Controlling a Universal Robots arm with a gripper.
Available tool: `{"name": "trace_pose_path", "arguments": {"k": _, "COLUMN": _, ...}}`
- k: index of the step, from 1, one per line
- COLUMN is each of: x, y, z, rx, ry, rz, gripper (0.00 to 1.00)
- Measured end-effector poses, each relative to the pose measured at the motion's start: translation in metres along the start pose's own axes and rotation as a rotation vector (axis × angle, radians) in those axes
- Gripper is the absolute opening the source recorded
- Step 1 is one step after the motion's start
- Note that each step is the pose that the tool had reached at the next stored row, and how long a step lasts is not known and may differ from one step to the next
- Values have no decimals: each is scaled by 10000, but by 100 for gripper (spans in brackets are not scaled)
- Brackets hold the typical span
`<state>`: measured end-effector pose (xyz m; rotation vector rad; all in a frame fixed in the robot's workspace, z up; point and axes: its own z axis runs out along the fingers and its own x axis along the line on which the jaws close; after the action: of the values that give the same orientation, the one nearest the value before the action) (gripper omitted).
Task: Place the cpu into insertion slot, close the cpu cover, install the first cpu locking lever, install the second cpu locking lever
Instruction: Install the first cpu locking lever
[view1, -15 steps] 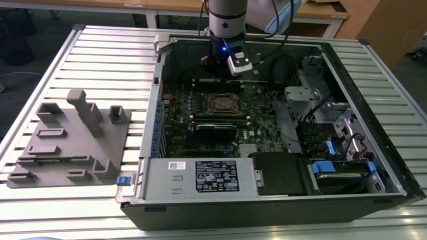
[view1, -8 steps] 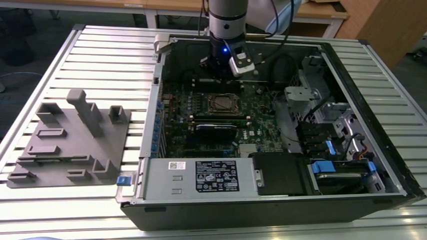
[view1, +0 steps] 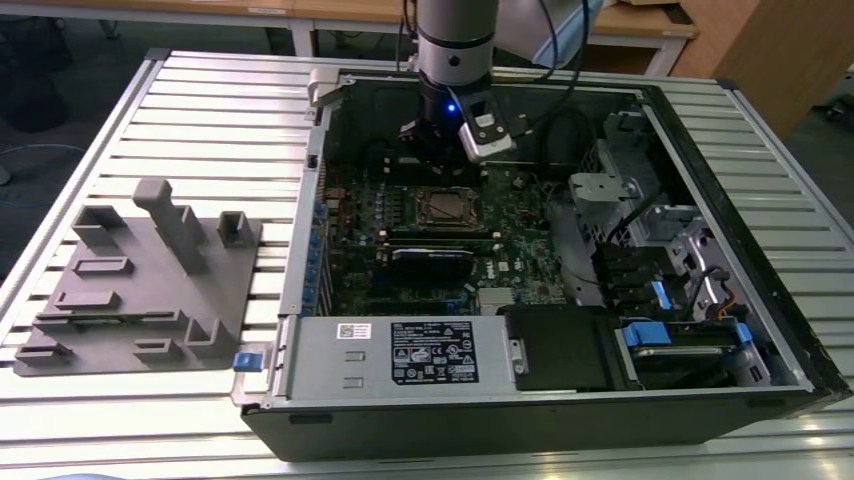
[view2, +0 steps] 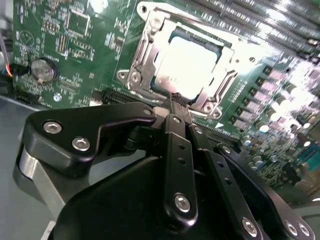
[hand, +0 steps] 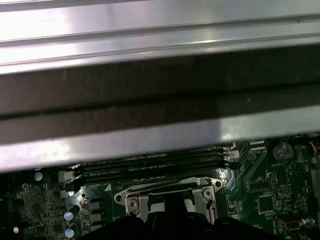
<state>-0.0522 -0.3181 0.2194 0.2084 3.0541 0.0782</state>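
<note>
In the exterior view, an open computer case is seen lying on a slatted metal table. The gripper is positioned inside the case, above the far edge of the green motherboard, just behind the insertion slot. A grey fixture block is seen on the table at the exterior view's left, close beside the case.

In the second wrist view, the cpu is shown seated flat in the insertion slot, with the cpu cover lowered around it as a silvery frame. The gripper's fingers are pressed together, with nothing pinched between them, and their tips are located just beside the near edge of the cover. A coin cell is visible on the board.

In the first wrist view, the cover's frame and the long memory slots are shown beneath the case wall.
</note>
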Motion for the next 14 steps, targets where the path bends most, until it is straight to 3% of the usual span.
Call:
{"name": "trace_pose_path", "arguments": {"k": 8, "x": -17, "y": -147, "z": -5, "rx": 1, "ry": 2, "rz": -24, "gripper": 11}}
{"name": "trace_pose_path", "arguments": {"k": 14, "x": -22, "y": -210, "z": -2, "rx": 1, "ry": 2, "rz": -24, "gripper": 11}}
